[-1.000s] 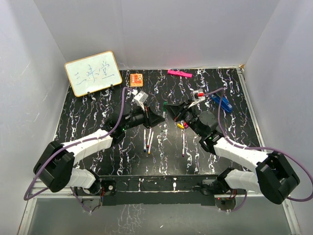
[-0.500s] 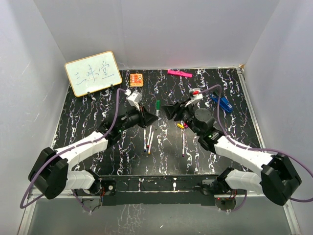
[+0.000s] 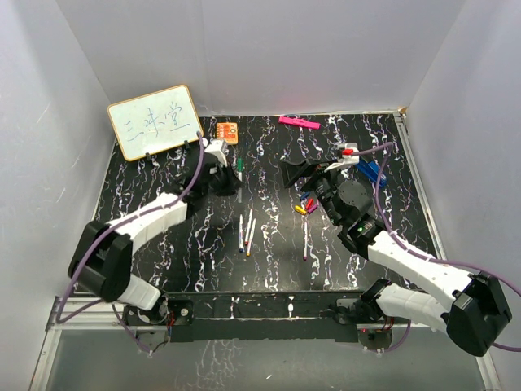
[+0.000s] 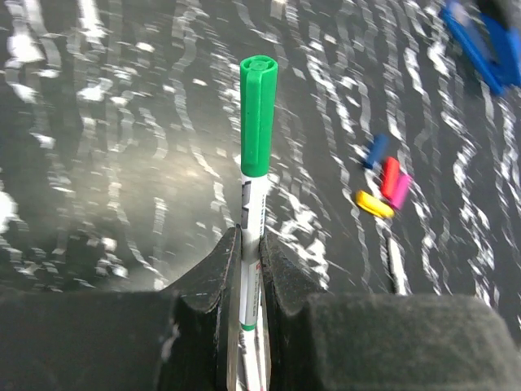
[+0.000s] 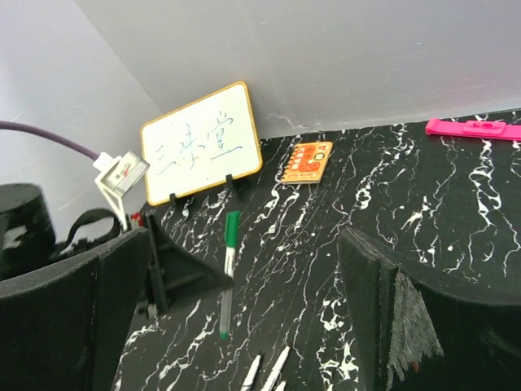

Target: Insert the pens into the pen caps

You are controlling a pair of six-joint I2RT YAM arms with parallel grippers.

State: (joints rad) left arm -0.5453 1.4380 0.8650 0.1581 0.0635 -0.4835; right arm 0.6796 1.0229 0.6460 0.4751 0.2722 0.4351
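Left arm (image 3: 155, 216): jaws clamped together on the white barrel of the green-capped pen (image 4: 253, 204). The grip sits low on the barrel, so the capped end sticks out clear of the jaws and nothing presses on the cap. The pen is held off the bench (image 3: 146, 187), on the whiteboard (image 3: 155, 120) side.

Right arm (image 3: 407, 261): jaws wide apart with nothing between them, hovering above the bench and facing the held pen.

Judgement: cap looks fully seated, so this pen counts as done and needs only setting down.

Loose caps (image 4: 390, 175) (blue, red, pink and yellow) lie in a tight cluster, some touching. Loose pens (image 3: 242, 230) lie flat near the middle of the bench; I count four. The open jaws suit a pick from the cluster, though crowding may hinder a clean grasp.
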